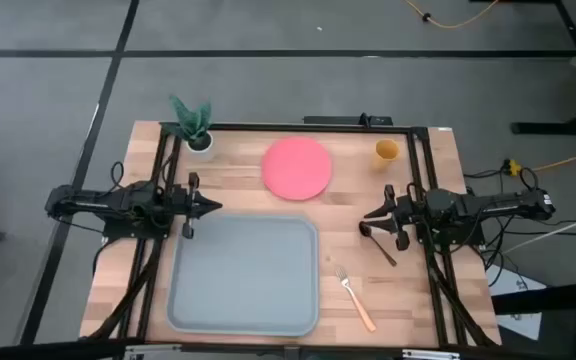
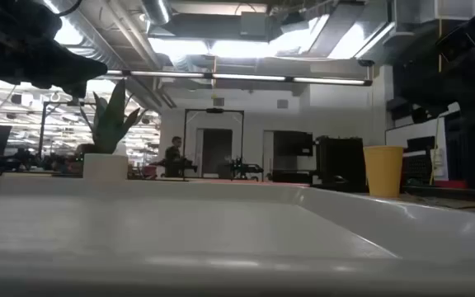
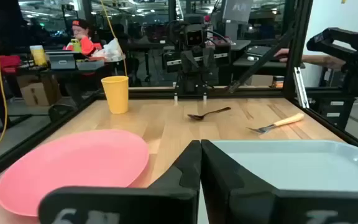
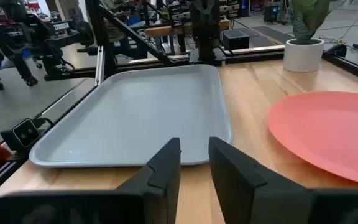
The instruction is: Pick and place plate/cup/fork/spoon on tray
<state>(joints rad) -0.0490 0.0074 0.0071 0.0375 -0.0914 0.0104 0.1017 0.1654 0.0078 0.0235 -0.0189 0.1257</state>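
Observation:
The pink-red plate (image 1: 296, 167) lies flat on the table at the far middle. The yellow-orange cup (image 1: 386, 150) stands upright to its right. The grey tray (image 1: 243, 275) lies at the near middle. The orange-handled fork (image 1: 353, 295) lies right of the tray. The dark spoon (image 1: 380, 246) lies on the table just below my right arm. My left gripper (image 1: 213, 207) hovers shut and empty over the tray's far left corner. My right gripper (image 1: 368, 213) hovers right of the tray, slightly open and empty, with the spoon near it.
A white pot with a green plant (image 1: 196, 130) stands at the table's far left corner. A dark frame (image 1: 298, 126) borders the table's far edge and sides. Bare wood (image 1: 343, 225) shows between the tray, the plate and my right gripper.

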